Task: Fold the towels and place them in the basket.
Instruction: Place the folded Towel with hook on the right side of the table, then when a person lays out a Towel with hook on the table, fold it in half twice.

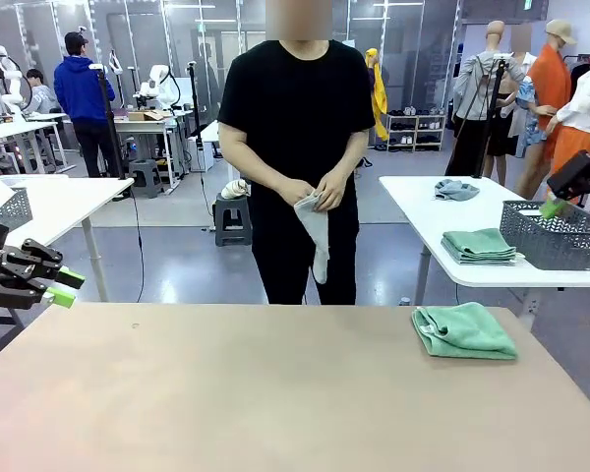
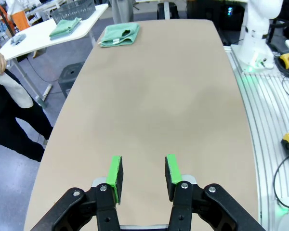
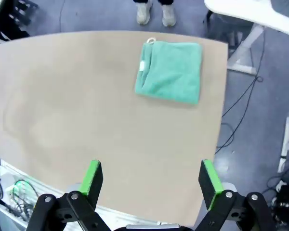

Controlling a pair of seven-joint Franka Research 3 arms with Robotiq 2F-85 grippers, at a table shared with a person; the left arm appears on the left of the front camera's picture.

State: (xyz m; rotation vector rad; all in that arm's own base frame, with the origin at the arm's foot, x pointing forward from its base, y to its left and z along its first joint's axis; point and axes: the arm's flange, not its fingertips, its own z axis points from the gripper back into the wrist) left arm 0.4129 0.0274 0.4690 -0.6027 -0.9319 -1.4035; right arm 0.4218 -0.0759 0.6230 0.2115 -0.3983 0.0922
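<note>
- Left gripper [image 2: 143,174] is hovering over the table's [image 1: 226,393] near left edge, jaws partly released, gripping nothing.
- Right gripper [image 3: 151,179] is hovering with jaws fully released, empty.
- 1 folded green towel [image 1: 464,329] is lying far right on the table.
- The person [image 1: 295,118] is holding 1 cream towel [image 1: 318,236].
- The basket [image 1: 556,236] is sitting on the right side table [image 1: 423,202].

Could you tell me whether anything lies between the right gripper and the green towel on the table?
Nothing visible does. The right gripper hangs open above the table, whose bare top is all that lies between the gripper and the folded mint green towel near its far edge.
</note>
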